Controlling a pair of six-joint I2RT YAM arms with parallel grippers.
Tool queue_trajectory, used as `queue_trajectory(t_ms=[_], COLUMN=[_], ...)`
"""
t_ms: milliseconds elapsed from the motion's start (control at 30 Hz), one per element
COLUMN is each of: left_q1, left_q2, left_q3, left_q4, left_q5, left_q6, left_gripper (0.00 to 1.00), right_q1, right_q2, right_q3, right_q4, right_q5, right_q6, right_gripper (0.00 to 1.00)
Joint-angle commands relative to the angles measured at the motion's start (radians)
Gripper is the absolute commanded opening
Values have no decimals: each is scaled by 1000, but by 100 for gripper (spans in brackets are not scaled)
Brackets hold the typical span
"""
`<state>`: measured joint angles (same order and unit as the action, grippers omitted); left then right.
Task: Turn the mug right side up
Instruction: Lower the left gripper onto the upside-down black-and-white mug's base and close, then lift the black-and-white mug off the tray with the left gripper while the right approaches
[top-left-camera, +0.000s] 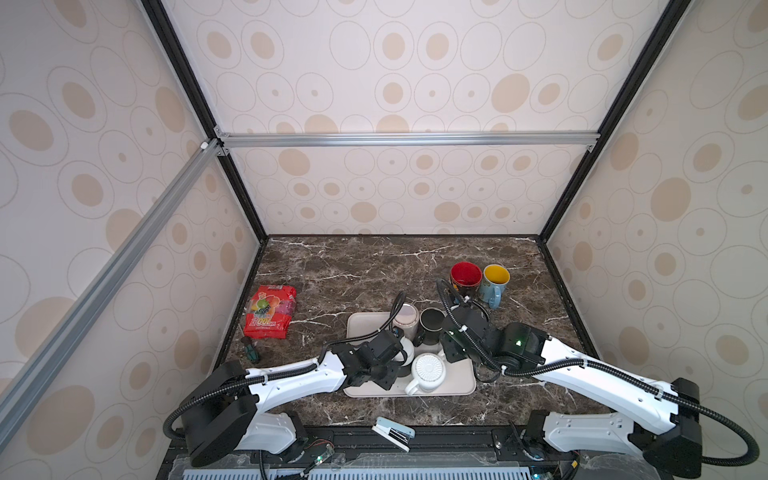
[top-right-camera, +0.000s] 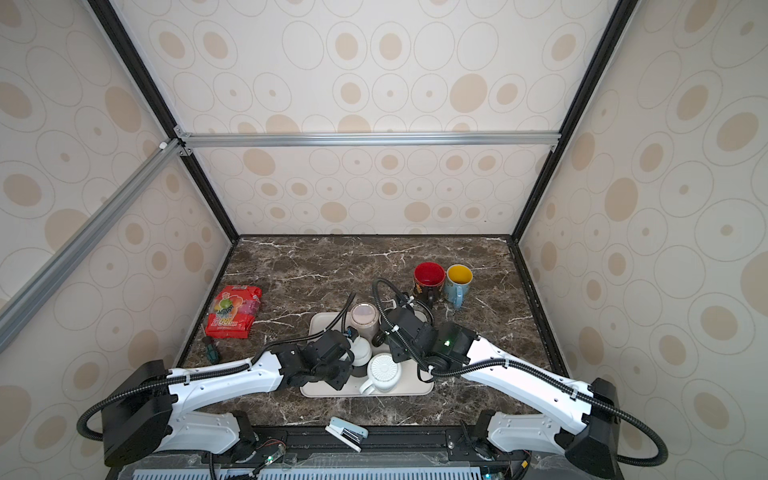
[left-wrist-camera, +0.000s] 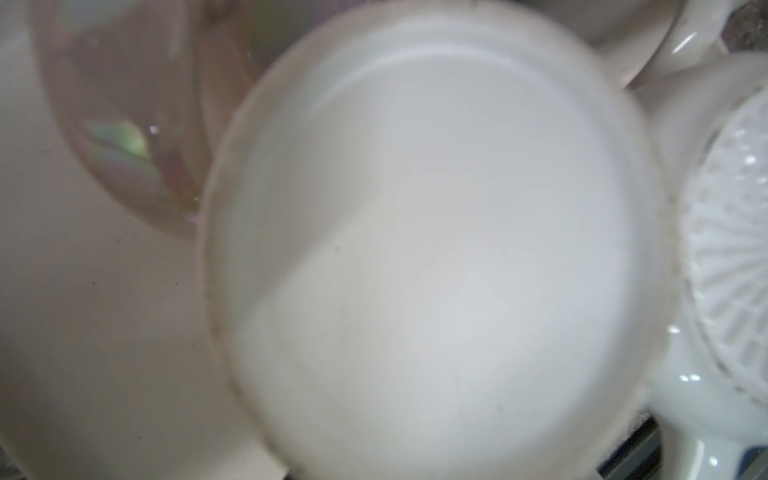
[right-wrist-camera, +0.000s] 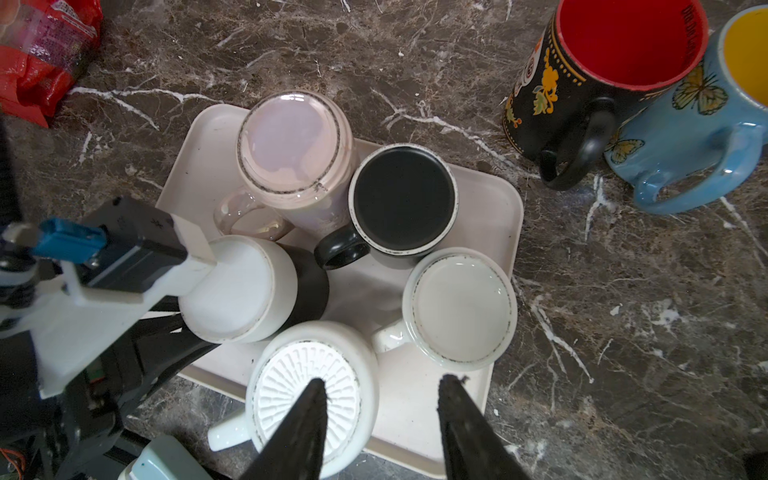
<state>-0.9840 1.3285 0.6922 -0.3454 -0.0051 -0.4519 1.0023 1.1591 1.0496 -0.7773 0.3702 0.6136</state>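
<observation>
The mug (right-wrist-camera: 232, 291) to be turned stands upside down on the tray (right-wrist-camera: 490, 199), flat white base up, its wall going dark toward the rim. The left end effector (top-left-camera: 394, 365) is right at it, low against the side that faces the left arm. In the left wrist view the mug's base (left-wrist-camera: 415, 249) fills nearly the whole blurred picture and no fingers show. The right wrist view shows dark parts of the left end effector running in under the mug's side. I cannot tell whether the jaws are clamped on the mug.

The right end effector (right-wrist-camera: 382, 386) hangs above the tray with its two dark fingers (right-wrist-camera: 457, 415) partly apart and nothing between them. One fingertip sits over a ribbed-base white mug (right-wrist-camera: 291, 374), also upside down, which stands just beside the task mug. Just beyond the right end effector's tips is a cream mug (right-wrist-camera: 461, 307), base up. Farther out from them are a black mug (right-wrist-camera: 403, 199) and a pink glossy mug (right-wrist-camera: 291, 141), both inverted and touching each other.

Off the tray, well beyond the right end effector, a red-lined dark mug (top-left-camera: 465, 274) and a blue mug (top-left-camera: 496, 276) with a yellow inside stand upright on the tabletop (top-left-camera: 353, 266), touching. A red packet (top-left-camera: 270, 311) lies out to the far side of the left end effector, away from the tray.
</observation>
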Motion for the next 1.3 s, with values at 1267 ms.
queue_trajectory(t_ms=[1267], left_q1=[-53], left_q2=[-370], left_q3=[375], left_q4=[-179], left_q5=[-99], left_q6=[32], left_gripper=[0], right_q1=[3], right_q2=[-120], right_q3=[-27], right_q4=[262], right_q5=[13], right_q6=[-100], right_gripper=[50])
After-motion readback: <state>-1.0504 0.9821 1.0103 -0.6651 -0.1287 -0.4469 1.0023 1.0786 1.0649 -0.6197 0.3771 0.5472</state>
